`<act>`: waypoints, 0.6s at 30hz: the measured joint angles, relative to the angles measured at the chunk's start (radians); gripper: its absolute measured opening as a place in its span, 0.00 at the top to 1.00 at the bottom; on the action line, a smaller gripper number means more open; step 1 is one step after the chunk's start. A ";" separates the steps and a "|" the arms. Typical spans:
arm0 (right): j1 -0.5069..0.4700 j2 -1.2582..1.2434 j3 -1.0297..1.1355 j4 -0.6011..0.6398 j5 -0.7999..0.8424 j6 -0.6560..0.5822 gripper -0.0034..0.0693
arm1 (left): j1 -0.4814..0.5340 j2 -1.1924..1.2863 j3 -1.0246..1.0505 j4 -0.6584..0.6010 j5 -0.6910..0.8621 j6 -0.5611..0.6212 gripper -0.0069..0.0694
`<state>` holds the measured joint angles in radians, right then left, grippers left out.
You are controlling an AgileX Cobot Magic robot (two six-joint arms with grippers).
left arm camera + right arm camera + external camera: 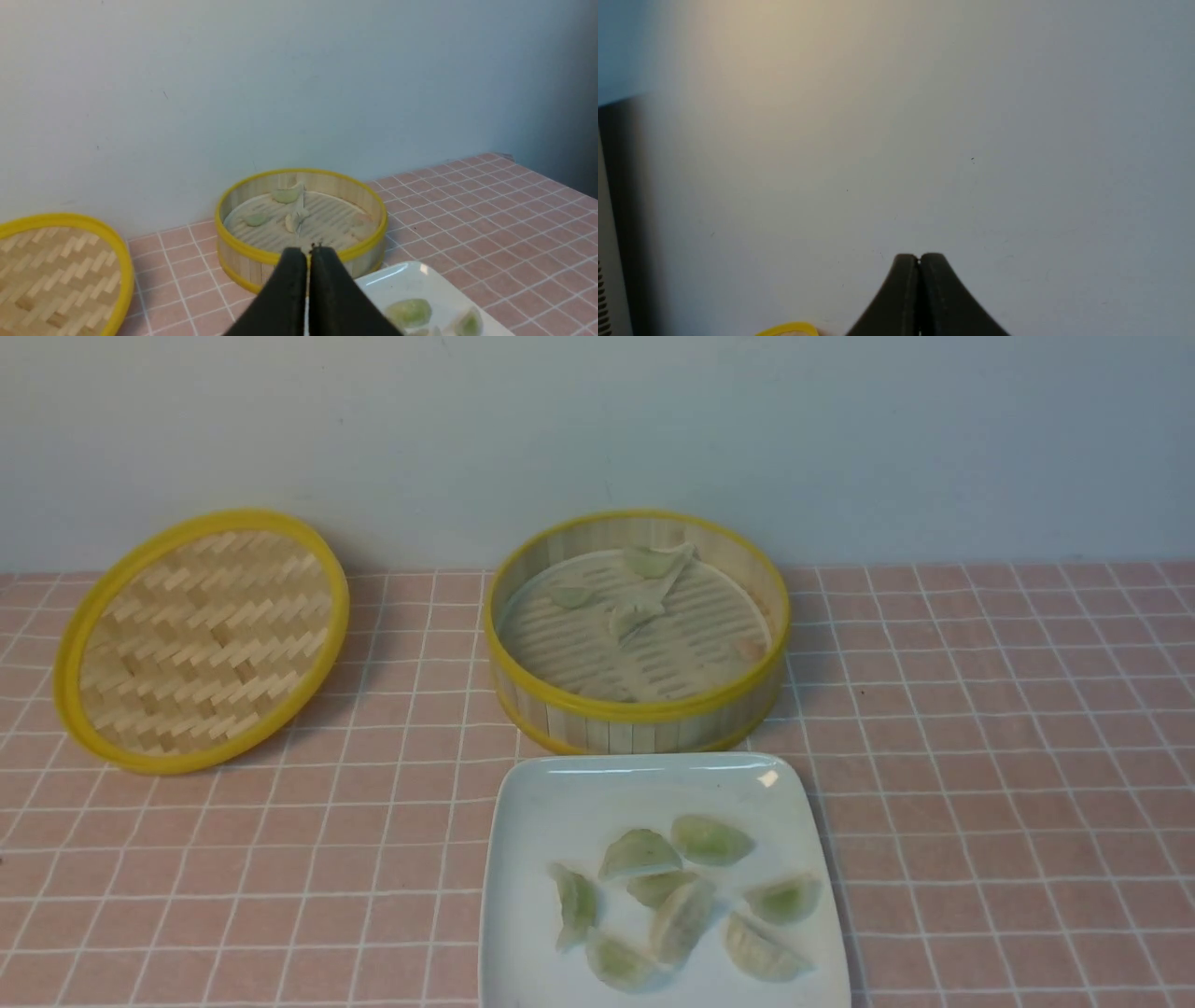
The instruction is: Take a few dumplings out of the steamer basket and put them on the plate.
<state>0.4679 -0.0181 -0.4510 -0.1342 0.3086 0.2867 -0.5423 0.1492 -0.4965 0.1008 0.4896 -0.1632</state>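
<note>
On the pink-tiled bench, the round bamboo steamer basket with yellow rims stands at the back, and the glossy white square plate with rounded corners lies just in front of it, nearly touching. Eight small crescent-shaped, pale green dumplings already rest across the middle of the plate; three more remain in the basket, grouped toward its far wall. The flat woven lid with a yellow rim leans tilted, well to the left.

Neither arm shows in the front view. The left pincer has its jaws pressed together with nothing between them, raised near the plate and facing the basket. The right pincer is likewise closed and empty, aimed at the bare wall.

The task looks close to complete, perhaps already satisfied. Should another dumpling be wanted, the left pincer would need to spread its jaws before descending over the far rim, straddle one dumpling across its narrow belly, and squeeze lightly, since the soft skins likely tear or stick. Release is best over the plate's vacant far edge.
</note>
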 joint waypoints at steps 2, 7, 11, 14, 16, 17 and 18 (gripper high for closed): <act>0.000 0.000 0.000 0.000 0.000 0.000 0.97 | 0.000 0.000 0.000 0.000 0.003 0.000 0.92; 0.000 0.000 0.000 0.000 0.000 0.000 0.97 | 0.000 0.000 0.000 0.008 0.008 0.010 0.92; 0.000 0.000 0.000 0.000 0.001 0.000 0.97 | 0.014 -0.003 0.047 0.028 0.007 0.028 0.92; 0.000 0.000 0.000 0.000 0.001 0.000 0.97 | 0.117 -0.035 0.131 0.001 0.003 0.070 0.92; 0.000 0.000 0.000 0.000 0.001 0.000 0.97 | 0.190 -0.066 0.186 -0.033 0.002 0.100 0.92; 0.000 0.000 0.000 0.000 0.001 0.000 0.97 | 0.209 -0.079 0.208 -0.048 0.000 0.112 0.92; 0.000 0.000 0.000 0.000 0.001 0.000 0.97 | 0.255 -0.101 0.245 -0.073 -0.005 0.134 0.92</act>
<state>0.4679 -0.0181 -0.4510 -0.1342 0.3095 0.2867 -0.2877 0.0477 -0.2511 0.0276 0.4842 -0.0287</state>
